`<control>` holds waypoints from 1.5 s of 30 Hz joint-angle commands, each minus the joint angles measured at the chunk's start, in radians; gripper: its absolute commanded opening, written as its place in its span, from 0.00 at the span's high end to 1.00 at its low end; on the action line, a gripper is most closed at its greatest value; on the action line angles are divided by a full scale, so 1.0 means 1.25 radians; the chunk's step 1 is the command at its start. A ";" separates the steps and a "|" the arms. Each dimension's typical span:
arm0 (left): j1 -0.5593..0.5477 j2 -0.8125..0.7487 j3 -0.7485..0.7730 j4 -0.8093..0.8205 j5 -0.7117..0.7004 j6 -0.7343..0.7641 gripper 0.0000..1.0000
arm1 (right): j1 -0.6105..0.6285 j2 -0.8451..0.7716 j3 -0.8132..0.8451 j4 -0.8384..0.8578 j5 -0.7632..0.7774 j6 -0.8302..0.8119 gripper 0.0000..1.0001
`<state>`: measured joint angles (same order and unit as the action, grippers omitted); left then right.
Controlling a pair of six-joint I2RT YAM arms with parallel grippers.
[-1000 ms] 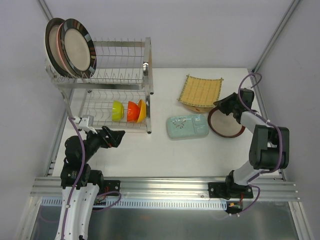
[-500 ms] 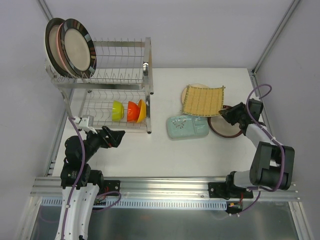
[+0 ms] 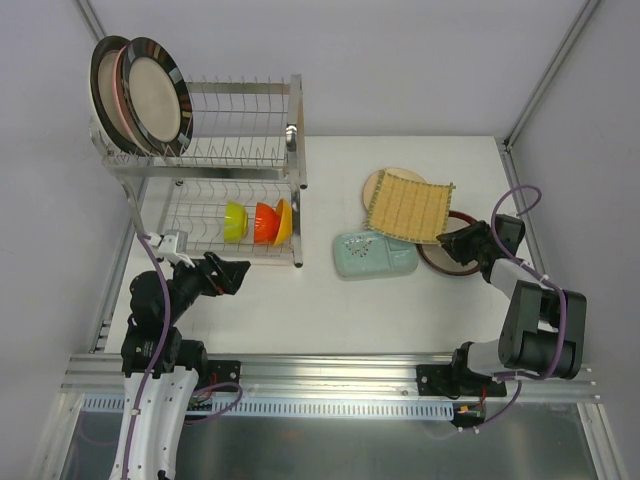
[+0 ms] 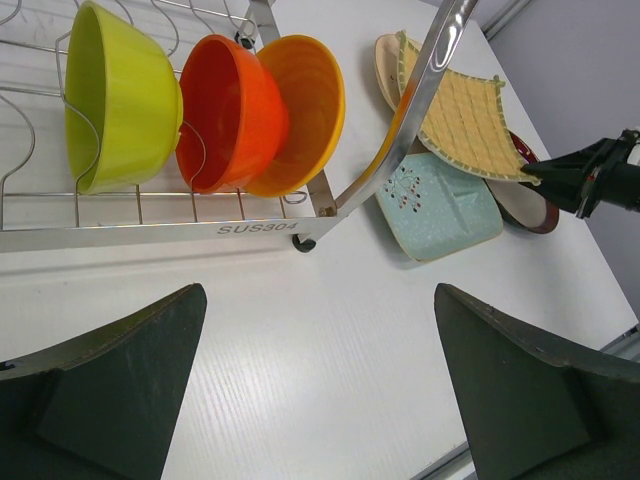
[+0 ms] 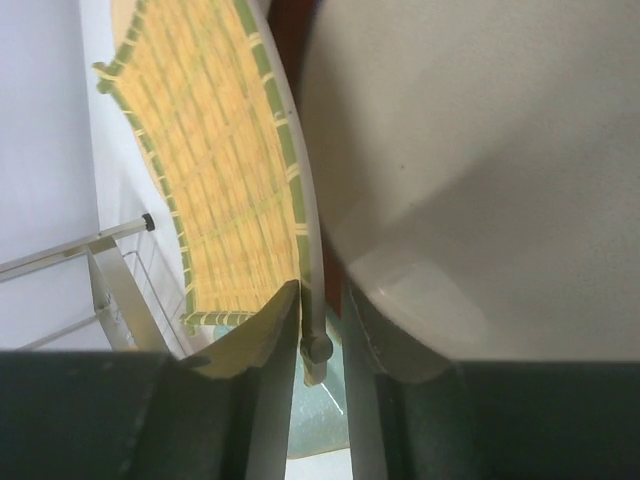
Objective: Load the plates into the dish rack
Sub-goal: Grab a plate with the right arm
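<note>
Rack (image 3: 240, 150), upper left, holds three plates (image 3: 150, 95) upright on its top tier and three bowls (image 3: 258, 221) below. Right hand (image 3: 447, 238) pinches the woven square (image 3: 410, 205), centre right, tilted above the teal dish (image 3: 375, 255) on the bench (image 3: 400, 310). Left hand (image 3: 238, 272) gapes, released.

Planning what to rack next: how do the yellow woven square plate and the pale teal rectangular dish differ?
The yellow woven square plate is slatted with green edging; the pale teal rectangular dish is smooth, speckled. The woven plate has its edge between the right gripper's fingers and overlaps a brown-rimmed round plate; the teal dish lies flat on the table. Both are outside the silver wire dish rack.
</note>
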<state>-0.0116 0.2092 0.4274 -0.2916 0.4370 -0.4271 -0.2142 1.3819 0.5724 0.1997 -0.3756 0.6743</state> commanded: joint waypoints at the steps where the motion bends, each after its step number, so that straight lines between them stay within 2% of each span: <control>1: 0.003 0.003 0.013 0.012 0.011 0.007 0.01 | -0.009 0.016 -0.008 0.027 -0.004 -0.013 0.70; 6: 0.003 0.004 0.013 0.014 0.011 0.007 0.01 | -0.009 0.036 -0.008 0.041 -0.003 -0.019 0.62; 9: 0.003 0.004 0.013 0.012 0.011 0.007 0.01 | -0.013 0.048 -0.010 0.051 -0.006 -0.028 0.54; 10: 0.003 0.004 0.013 0.014 0.011 0.007 0.01 | -0.014 0.053 -0.012 0.062 -0.005 -0.037 0.47; 12: 0.003 0.002 0.011 0.012 0.012 0.007 0.01 | -0.014 0.059 -0.016 0.071 -0.004 -0.045 0.40; 13: 0.003 0.002 0.013 0.014 0.010 0.007 0.01 | -0.014 0.071 -0.016 0.078 -0.008 -0.048 0.40; 21: 0.004 -0.002 0.010 0.014 0.017 0.007 0.01 | -0.037 0.112 0.006 0.109 -0.027 -0.101 0.40; 35: 0.004 -0.003 0.010 0.014 0.019 0.007 0.01 | -0.058 0.221 0.109 0.157 -0.165 -0.145 0.42; 43: 0.003 0.003 0.009 0.012 0.028 0.005 0.01 | -0.057 0.277 0.137 0.210 -0.209 -0.108 0.51; 45: 0.003 0.004 0.010 0.014 0.031 0.004 0.01 | -0.056 0.284 0.130 0.247 -0.225 -0.095 0.57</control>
<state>-0.0116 0.2092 0.4274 -0.2916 0.4454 -0.4271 -0.2794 1.7241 0.7143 0.4049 -0.6022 0.5346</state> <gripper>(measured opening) 0.991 0.457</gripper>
